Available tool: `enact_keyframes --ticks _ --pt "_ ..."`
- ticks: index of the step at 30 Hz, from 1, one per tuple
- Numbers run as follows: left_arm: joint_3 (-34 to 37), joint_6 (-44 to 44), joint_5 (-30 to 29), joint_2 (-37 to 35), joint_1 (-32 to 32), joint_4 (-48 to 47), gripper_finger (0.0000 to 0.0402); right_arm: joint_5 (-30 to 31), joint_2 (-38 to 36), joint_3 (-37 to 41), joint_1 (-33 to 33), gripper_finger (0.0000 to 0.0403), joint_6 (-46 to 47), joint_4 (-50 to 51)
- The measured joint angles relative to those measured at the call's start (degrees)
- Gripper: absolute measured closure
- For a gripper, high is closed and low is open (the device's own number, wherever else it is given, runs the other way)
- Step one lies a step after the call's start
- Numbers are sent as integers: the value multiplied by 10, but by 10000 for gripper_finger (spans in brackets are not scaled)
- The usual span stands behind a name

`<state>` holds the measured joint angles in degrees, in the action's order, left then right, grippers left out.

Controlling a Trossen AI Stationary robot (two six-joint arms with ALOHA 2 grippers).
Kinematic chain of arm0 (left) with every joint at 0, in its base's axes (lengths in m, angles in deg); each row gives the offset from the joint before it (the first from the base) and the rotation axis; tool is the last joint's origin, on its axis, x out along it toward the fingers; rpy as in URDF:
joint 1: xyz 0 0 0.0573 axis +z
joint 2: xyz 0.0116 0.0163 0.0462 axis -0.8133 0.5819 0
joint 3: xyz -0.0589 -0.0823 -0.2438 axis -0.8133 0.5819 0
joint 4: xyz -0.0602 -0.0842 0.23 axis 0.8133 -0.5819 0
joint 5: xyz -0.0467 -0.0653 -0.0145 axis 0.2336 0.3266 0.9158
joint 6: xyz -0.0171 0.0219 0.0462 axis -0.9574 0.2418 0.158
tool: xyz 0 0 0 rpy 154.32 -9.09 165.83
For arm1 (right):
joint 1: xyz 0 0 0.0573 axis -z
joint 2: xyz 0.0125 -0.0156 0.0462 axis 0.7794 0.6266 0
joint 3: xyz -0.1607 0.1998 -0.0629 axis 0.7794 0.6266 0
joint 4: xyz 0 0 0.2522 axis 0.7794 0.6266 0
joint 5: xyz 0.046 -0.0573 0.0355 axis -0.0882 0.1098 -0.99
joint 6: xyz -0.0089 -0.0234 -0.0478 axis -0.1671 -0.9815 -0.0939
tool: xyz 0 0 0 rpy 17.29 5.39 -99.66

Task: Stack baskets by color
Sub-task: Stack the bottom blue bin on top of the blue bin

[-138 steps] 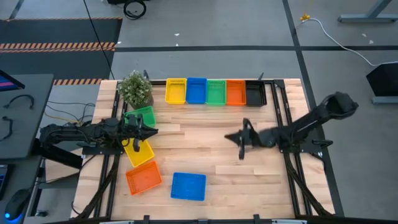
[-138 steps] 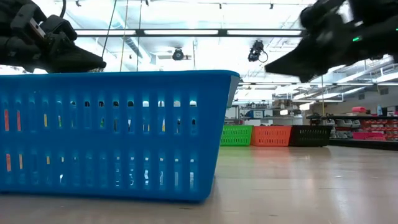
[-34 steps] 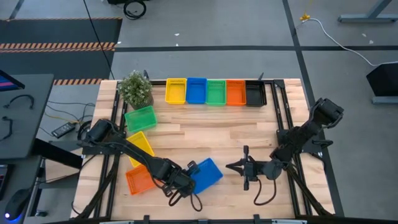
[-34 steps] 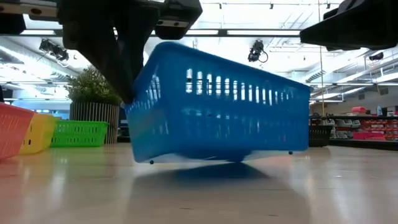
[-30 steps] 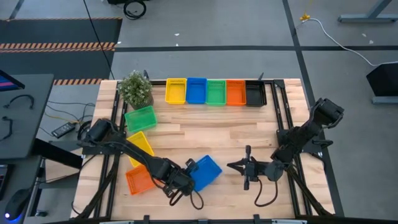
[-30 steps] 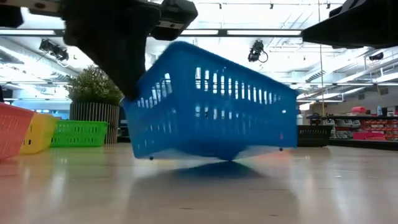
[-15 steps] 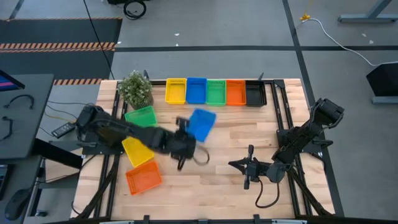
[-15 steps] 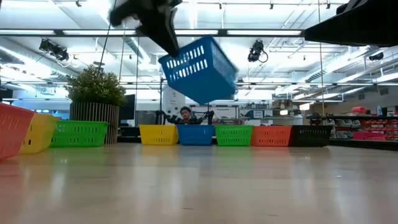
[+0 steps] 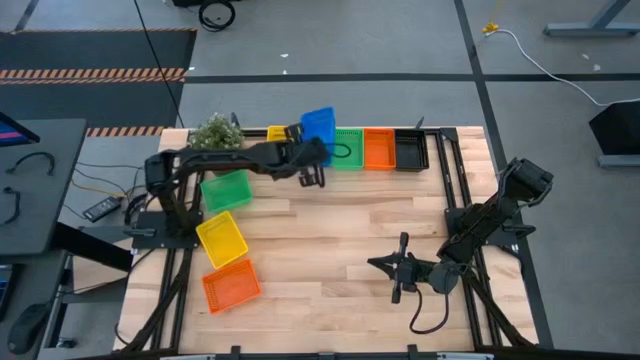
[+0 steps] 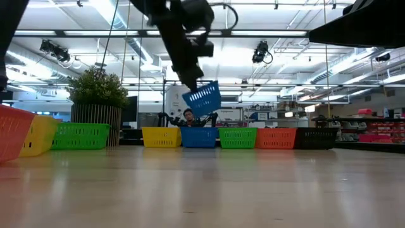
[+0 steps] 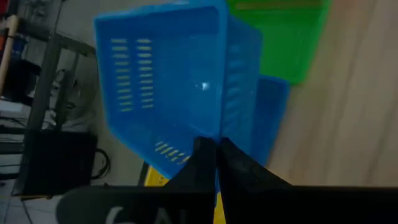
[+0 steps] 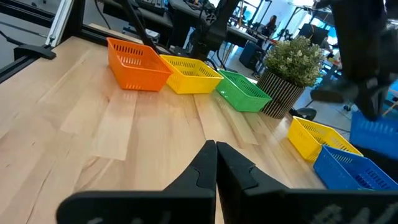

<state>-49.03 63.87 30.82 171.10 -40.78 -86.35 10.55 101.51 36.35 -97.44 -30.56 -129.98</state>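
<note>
My left gripper is shut on a blue basket and holds it in the air over the far row. That row stands along the table's far edge: a yellow basket, a second blue basket, then green, orange and black ones. The held basket hangs just above the row's blue basket. A green, a yellow and an orange basket sit loose on the left side. My right gripper waits shut and empty, near the table's right side. My left gripper pinches the rim of one perforated wall of the blue basket, close to a corner, between its two fingers. The fingers slant down at it from the table's left and near side. The basket is lifted clear and hangs tilted beyond the fingertips.
A potted plant stands at the far left corner, beside the yellow basket of the row. The wooden tabletop lies bare in the middle and along the near edge. A person sits in the room far behind the table.
My left gripper has swung from the table's near edge across to the far edge and upward, rolling as it went. The blue basket went with it, lifted clear of the table and turned about, and now hangs over the far row. It has closed.
</note>
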Motion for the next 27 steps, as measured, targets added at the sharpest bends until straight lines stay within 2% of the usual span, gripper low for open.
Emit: enact_keyframes --ticks 7,12,22,27 --pt "1 8 -2 51 27 4 398 -1 0 0 0 398 12 2" --pt "0 10 -32 78 26 7 394 -2 0 0 0 398 17 4" --pt "1 11 -29 82 23 3 384 -2 0 1 0 398 17 4" --pt "1 38 2 82 20 3 377 -2 0 1 0 398 17 4"
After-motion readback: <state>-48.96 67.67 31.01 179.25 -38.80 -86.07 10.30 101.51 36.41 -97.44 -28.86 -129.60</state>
